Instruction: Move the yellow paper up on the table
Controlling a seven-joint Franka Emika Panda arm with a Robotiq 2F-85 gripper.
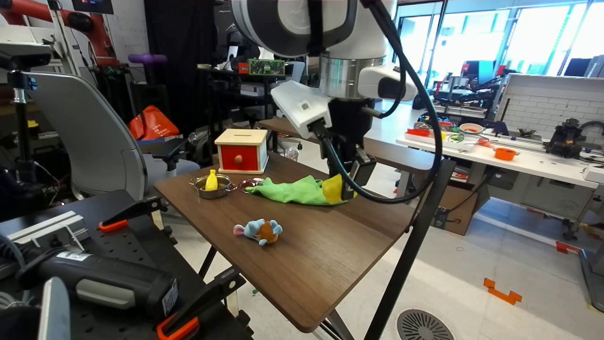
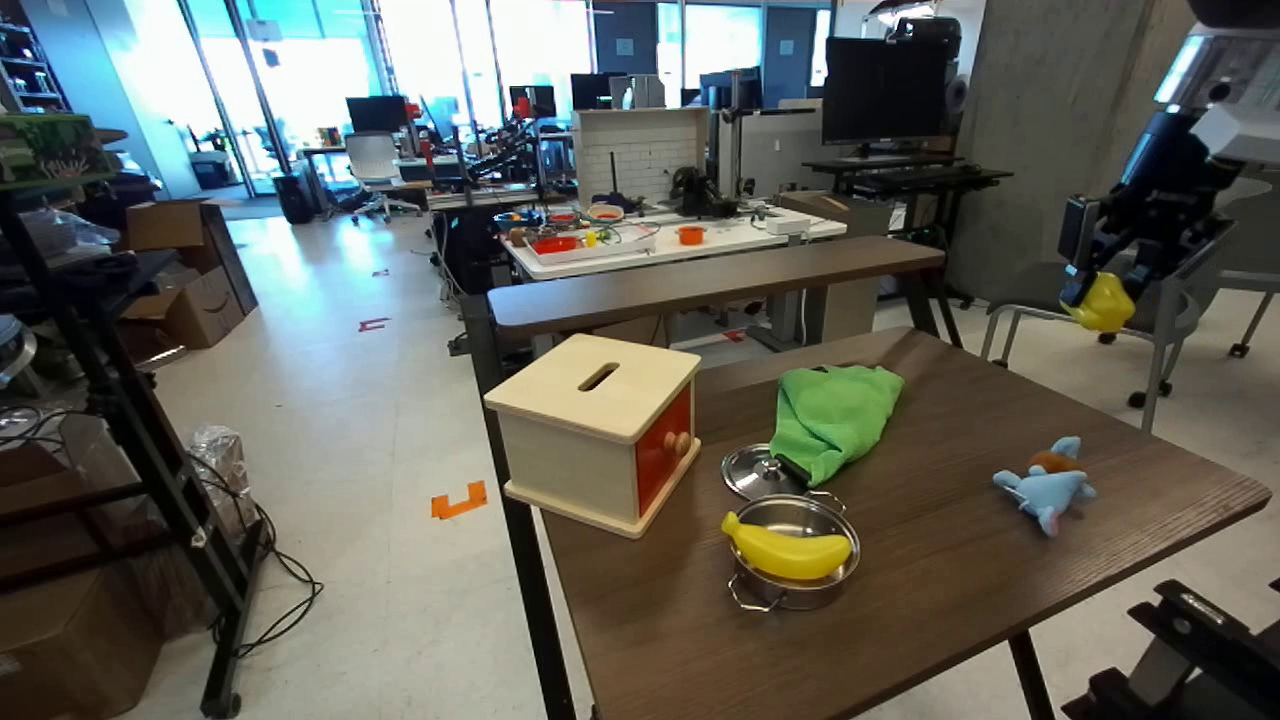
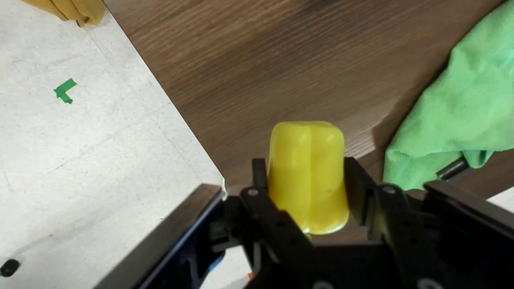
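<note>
No paper shows; the yellow thing in my gripper looks like a toy pepper. It is glossy and lobed in the wrist view point(image 3: 308, 176). My gripper point(image 3: 306, 170) has a black finger against each side of it. In an exterior view the yellow pepper point(image 1: 333, 190) hangs below the gripper and overlaps the green cloth. In an exterior view the pepper point(image 2: 1105, 303) is up in the air, past the table's far edge in the picture. The brown wooden table point(image 3: 249, 72) lies below it in the wrist view.
A green cloth point(image 2: 835, 415) lies beside a metal lid point(image 2: 757, 472). A metal pot point(image 2: 805, 595) holds a yellow banana point(image 2: 790, 553). A wooden box point(image 2: 590, 440) with a red drawer and a blue-orange plush toy point(image 2: 1050, 490) stand on the table. The table's edge point(image 3: 176, 110) runs near the pepper.
</note>
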